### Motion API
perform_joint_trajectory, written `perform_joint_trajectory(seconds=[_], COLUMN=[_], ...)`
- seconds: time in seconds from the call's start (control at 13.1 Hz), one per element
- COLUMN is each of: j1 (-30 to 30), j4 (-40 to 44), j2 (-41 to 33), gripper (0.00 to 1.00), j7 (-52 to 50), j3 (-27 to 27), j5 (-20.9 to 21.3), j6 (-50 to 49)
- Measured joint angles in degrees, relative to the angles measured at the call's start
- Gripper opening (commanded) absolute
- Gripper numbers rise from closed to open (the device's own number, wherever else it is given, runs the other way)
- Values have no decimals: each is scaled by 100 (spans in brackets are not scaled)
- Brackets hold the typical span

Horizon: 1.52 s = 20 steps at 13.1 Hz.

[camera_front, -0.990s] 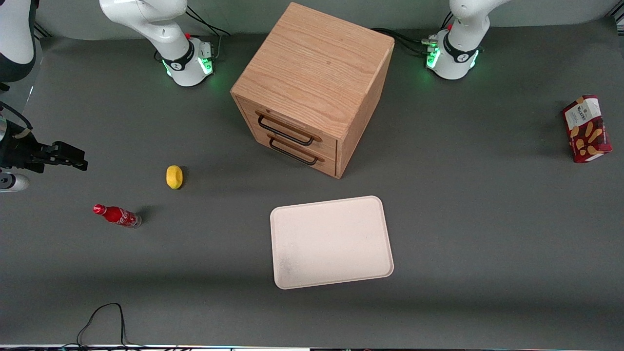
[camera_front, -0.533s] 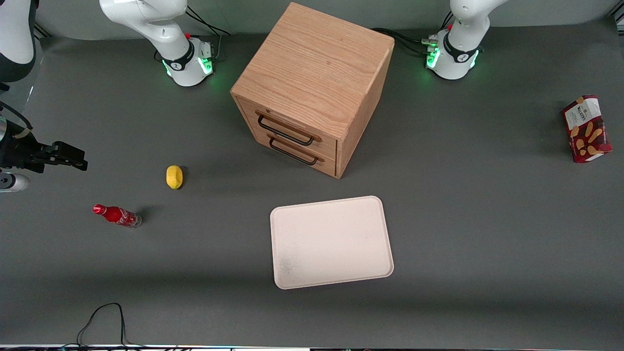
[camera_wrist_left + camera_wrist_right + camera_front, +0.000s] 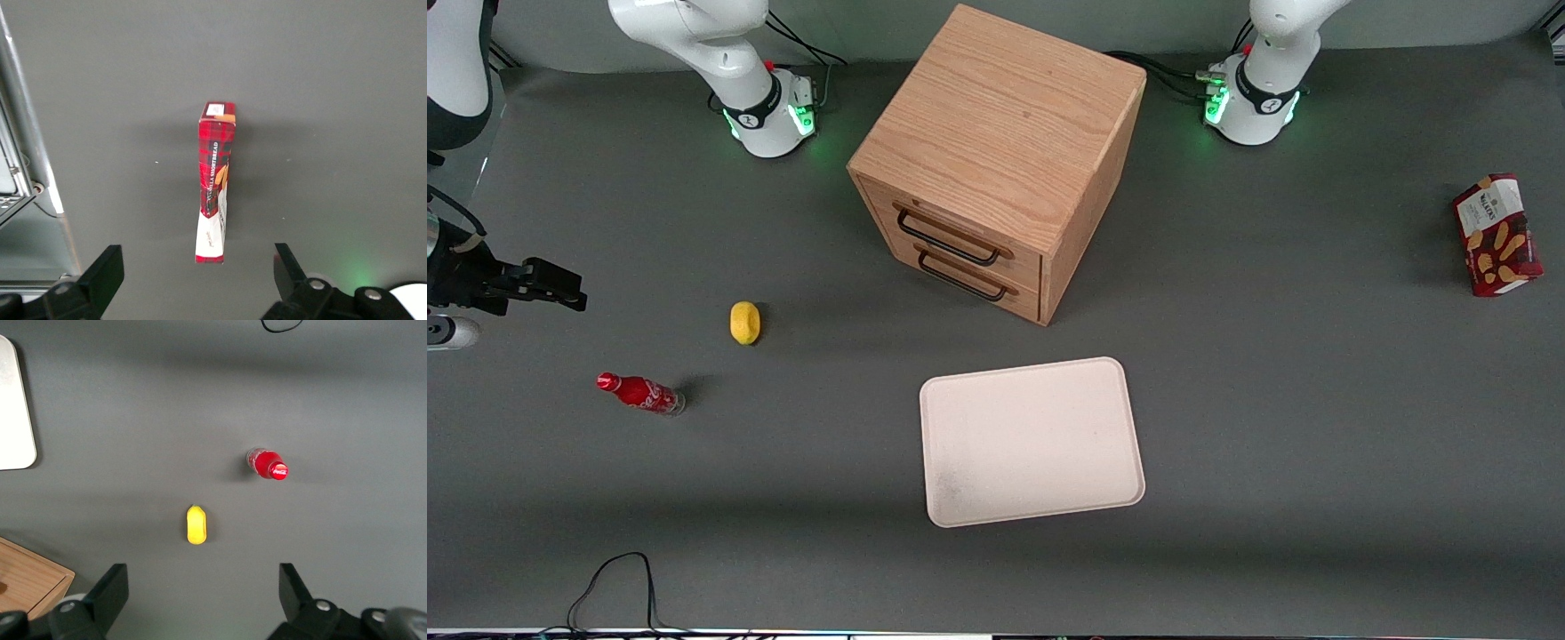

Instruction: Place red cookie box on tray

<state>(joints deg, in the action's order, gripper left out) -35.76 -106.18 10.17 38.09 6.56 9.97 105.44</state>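
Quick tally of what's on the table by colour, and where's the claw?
Red: 2, red cookie box, soda bottle
Yellow: 1, lemon-like item
Off-white: 1, tray
Wood: 1, drawer cabinet
Total: 5
Claw: open above the box.

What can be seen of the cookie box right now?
The cookie box is a dark-red plaid carton with a white label panel and tan finger-shaped cookie pictures. It stands on a narrow edge on the grey table, alone, toward the working arm's end, well apart from the tray. Nothing grips it. The gripper hangs above it with its fingers open and spread wider than the box's narrow top edge.
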Motion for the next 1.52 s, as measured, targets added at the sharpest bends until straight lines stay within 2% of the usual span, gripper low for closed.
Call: perform_joint_trajectory(seconds=[0.46, 1.22, 1.29, 1.37, 1.45, 1.52], j1=[-362, -545, -545, -545, -545, -545], j4=[-1751, -1864, -1863, -1863, -1863, -1863], j2=[-12, 649, 649, 649, 649, 649], gripper=[100, 99, 97, 63, 1, 0], j7=[117, 436, 438, 438, 439, 449], j3=[-3, -22, -24, -24, -24, -24], j5=[1, 3, 3, 3, 3, 2], j6=[1922, 2587, 2587, 2587, 2587, 2587])
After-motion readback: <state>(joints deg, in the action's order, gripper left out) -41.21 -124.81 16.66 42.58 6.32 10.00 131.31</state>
